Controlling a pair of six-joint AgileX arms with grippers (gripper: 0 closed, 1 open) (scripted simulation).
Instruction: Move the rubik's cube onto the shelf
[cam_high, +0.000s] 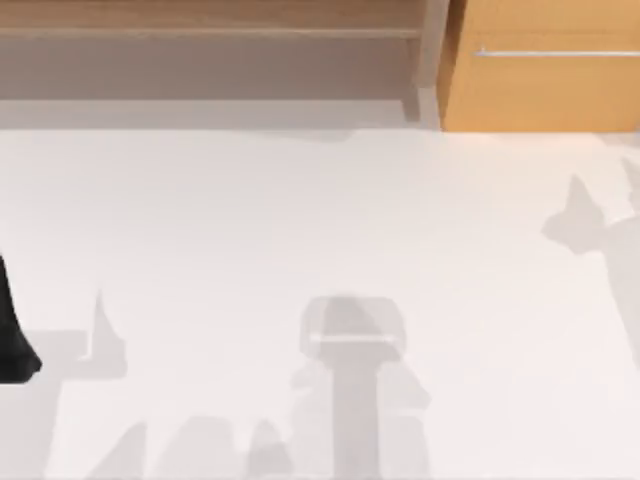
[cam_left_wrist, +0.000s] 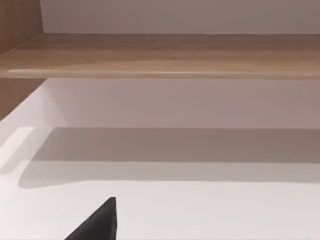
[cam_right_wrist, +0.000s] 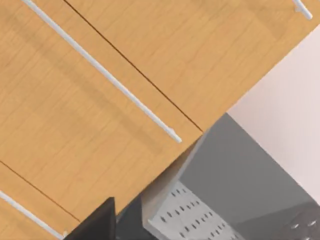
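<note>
The shelf (cam_high: 200, 33) stands bare above the bench (cam_high: 320, 250). The left tool (cam_high: 15, 345) idles at the left edge; I cannot tell its grip. Next, it must find the cube.

Bright, even light over the white table (cam_high: 300, 220); soft grey arm shadows fall across its near half and right edge, w/ a darker band under the shelf (cam_high: 200, 15). Edges look slightly soft, possibly render blur. No glare.
</note>
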